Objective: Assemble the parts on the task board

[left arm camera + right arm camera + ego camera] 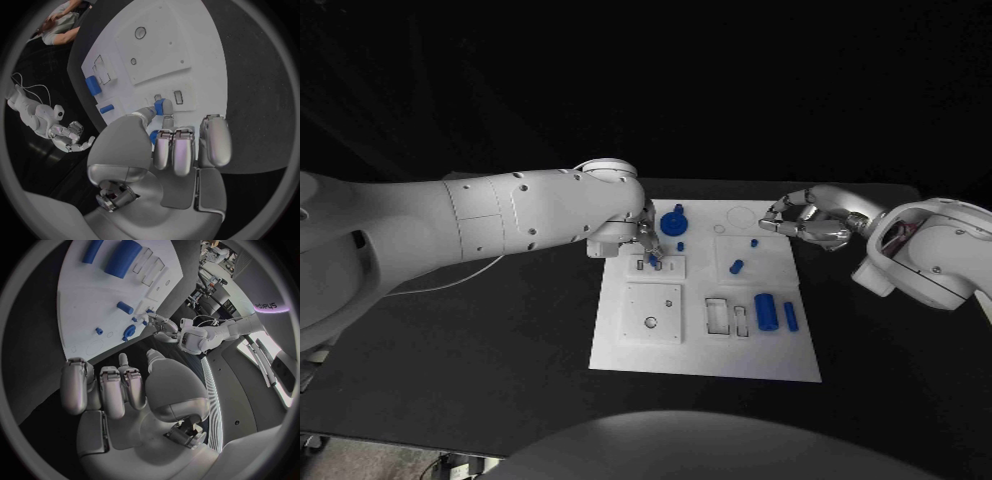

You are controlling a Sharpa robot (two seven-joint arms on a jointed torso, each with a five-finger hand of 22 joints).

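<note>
Left robot hand [643, 243] covers slice of task board [704, 340], its fingers hiding most of small blue part [160, 106] in pinch. Right robot hand [798, 218]: grip too small to read, possibly empty.

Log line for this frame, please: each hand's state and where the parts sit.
left hand: pinches small blue part over task board | right hand: holds nothing, at board's far right edge | large blue cylinder: lying on board
</note>
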